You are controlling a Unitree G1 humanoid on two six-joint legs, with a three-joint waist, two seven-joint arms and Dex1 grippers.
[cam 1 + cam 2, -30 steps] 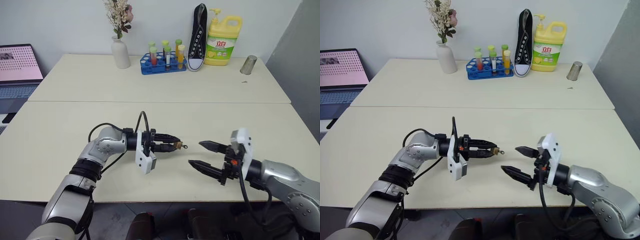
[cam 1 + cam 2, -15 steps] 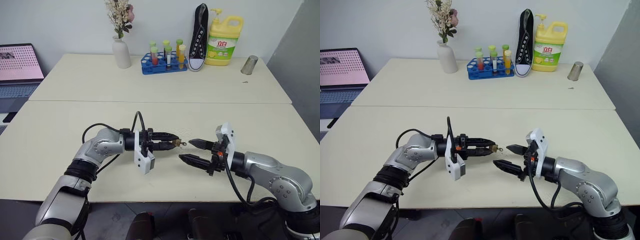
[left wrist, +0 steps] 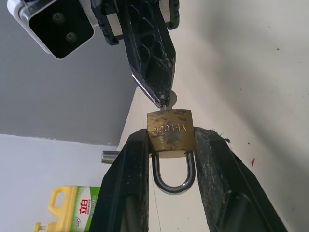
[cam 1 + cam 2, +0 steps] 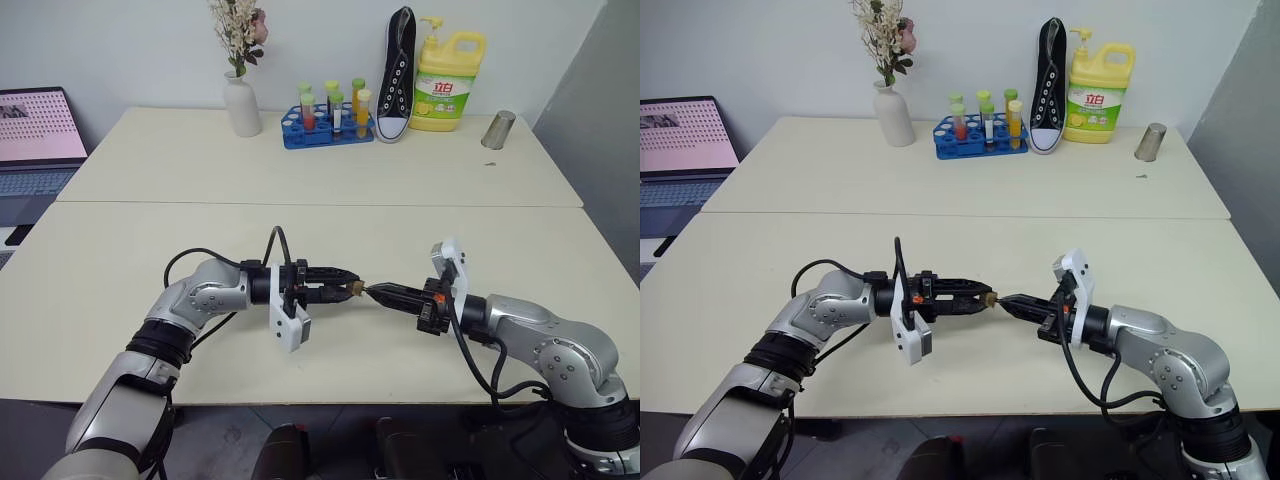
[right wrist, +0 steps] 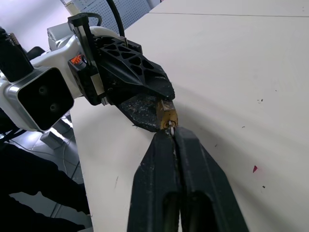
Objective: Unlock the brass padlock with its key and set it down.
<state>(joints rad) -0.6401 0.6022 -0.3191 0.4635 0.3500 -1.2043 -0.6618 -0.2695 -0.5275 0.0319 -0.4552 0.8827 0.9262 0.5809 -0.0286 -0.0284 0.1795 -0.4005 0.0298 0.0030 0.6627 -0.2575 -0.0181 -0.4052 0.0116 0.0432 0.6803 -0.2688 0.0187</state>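
The brass padlock (image 3: 170, 129) is clamped by its body between the fingers of my left gripper (image 4: 348, 288), just above the table (image 4: 320, 230) near its front edge, with the silvery shackle (image 3: 174, 175) pointing back toward the wrist. My right gripper (image 4: 375, 291) meets it tip to tip from the right and is shut on the small key (image 5: 171, 129) that sticks out of the padlock's far end. In the left wrist view the key (image 3: 168, 100) shows as a thin silvery piece pinched in the right gripper's black fingers (image 3: 149, 58). The shackle looks closed.
Along the table's far edge stand a white vase of flowers (image 4: 240, 105), a blue rack of test tubes (image 4: 327, 125), a black shoe (image 4: 396, 75), a yellow detergent bottle (image 4: 446, 82) and a metal cup (image 4: 497, 130). A laptop (image 4: 35, 135) sits at the far left.
My right gripper moved left up to the padlock and went from wide open to shut on the key. The left gripper kept still with the padlock.
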